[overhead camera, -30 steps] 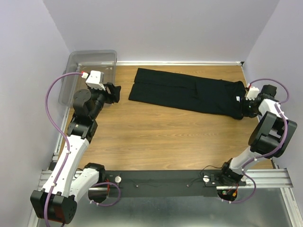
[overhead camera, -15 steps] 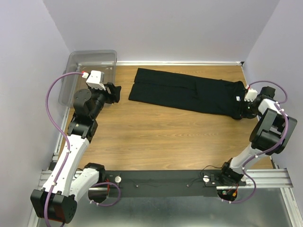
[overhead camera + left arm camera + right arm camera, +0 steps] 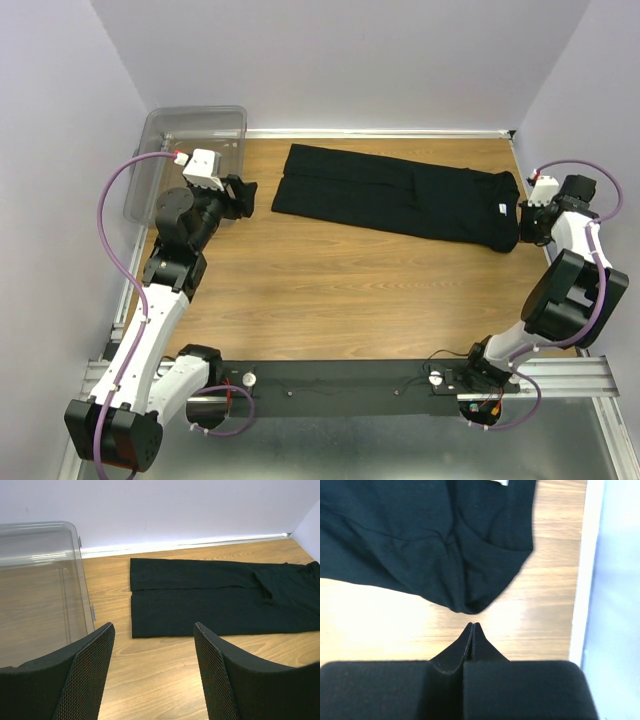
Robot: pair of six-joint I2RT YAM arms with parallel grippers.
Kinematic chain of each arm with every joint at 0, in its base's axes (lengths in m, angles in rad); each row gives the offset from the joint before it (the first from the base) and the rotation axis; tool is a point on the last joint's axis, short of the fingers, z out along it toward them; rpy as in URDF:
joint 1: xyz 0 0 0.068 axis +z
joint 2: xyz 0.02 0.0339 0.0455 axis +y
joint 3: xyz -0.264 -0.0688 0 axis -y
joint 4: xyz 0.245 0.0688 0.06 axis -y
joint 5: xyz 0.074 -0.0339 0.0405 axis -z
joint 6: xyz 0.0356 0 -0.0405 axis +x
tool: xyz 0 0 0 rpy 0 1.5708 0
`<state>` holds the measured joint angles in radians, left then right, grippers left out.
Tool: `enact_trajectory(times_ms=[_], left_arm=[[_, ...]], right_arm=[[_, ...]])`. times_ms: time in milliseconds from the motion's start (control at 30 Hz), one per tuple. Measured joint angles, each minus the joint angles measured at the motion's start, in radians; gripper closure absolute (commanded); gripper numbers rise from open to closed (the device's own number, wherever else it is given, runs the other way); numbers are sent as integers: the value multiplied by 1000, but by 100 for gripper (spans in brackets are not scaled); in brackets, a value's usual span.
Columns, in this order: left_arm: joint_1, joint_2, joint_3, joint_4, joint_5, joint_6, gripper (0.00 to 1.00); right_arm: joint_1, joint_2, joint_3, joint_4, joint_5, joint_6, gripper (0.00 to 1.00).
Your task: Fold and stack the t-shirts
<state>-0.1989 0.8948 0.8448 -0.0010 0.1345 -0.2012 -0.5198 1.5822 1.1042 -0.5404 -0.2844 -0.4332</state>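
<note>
A black shirt (image 3: 400,200) lies flat on the tabletop (image 3: 350,285) close to the far wall, folded into a long strip. Its end with the white tag (image 3: 500,207) is toward the right. The left fingers (image 3: 92,667) are wide apart and empty, beside the clear bin (image 3: 165,128) and apart from the shirt's left end. The right fingers (image 3: 468,645) are pressed together and empty, just beside the shirt's right corner and not touching it.

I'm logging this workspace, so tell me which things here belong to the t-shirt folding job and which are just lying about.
Belongs to the job:
black t-shirt, lying flat on the wooden table
left gripper, open
right gripper, shut, just off the shirt's edge

Just lying about:
clear plastic bin, far left corner
</note>
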Motion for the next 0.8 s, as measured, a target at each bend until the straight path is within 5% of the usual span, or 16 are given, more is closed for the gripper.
enact_trajectory(times_ms=[67,100,167,500,800], left_arm=[[0,2,0,1,3,0,27],[0,5,0,3,11,0,27],[-2,23,-2,16,34,-1,27],[-124,390,8,-6,159,-71,31],[-193,653,-63,68,142,-490,31]], right_arm=[[-3,-4,0,0,20,-9,82],[-4,-4,0,0,23,-13,53],[-5,-3,-2,0,18,-10,41],[-6,86,-8,5,-120,-13,42],[-6,88,-8,19,-211,-17,42]])
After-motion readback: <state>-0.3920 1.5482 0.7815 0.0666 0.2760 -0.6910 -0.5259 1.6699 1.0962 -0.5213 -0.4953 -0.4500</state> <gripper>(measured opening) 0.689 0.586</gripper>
